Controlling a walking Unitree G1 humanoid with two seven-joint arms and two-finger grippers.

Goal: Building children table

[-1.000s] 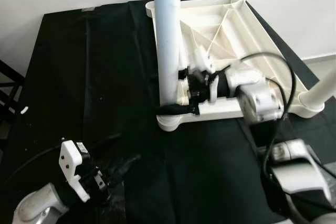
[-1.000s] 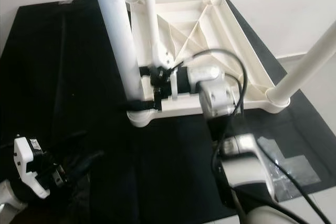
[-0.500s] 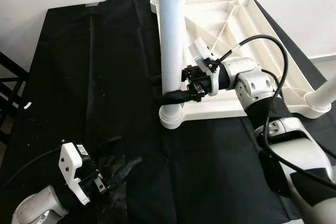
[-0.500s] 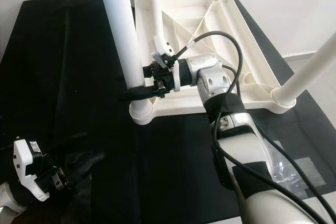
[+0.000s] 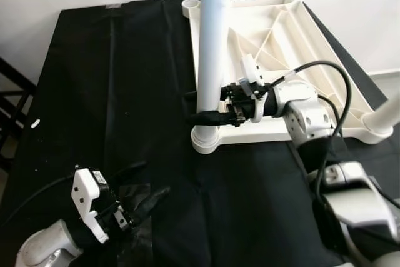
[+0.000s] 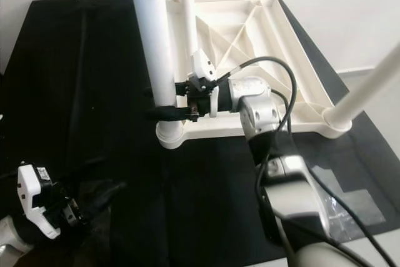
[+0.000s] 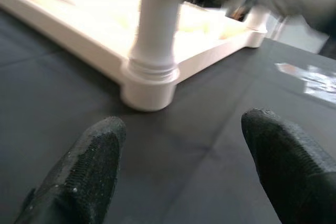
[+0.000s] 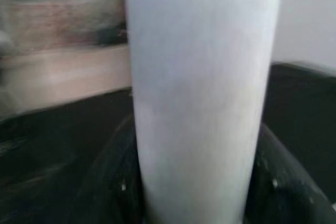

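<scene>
1. Right eye view: the right gripper [image 6: 167, 101] clamps the upright white table leg [image 6: 152, 35], low down just above its corner socket [image 6: 170, 134] in the upturned table frame [image 6: 250, 23].
2. The leg's long axis stands vertical.
3. The left gripper [image 5: 140, 197] hangs spread and empty over the black-covered tabletop [image 5: 94, 92], well apart from the leg.

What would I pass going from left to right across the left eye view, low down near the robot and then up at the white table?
Left gripper → upright white leg → right gripper clasping that leg → upturned table top → far-right leg.
</scene>
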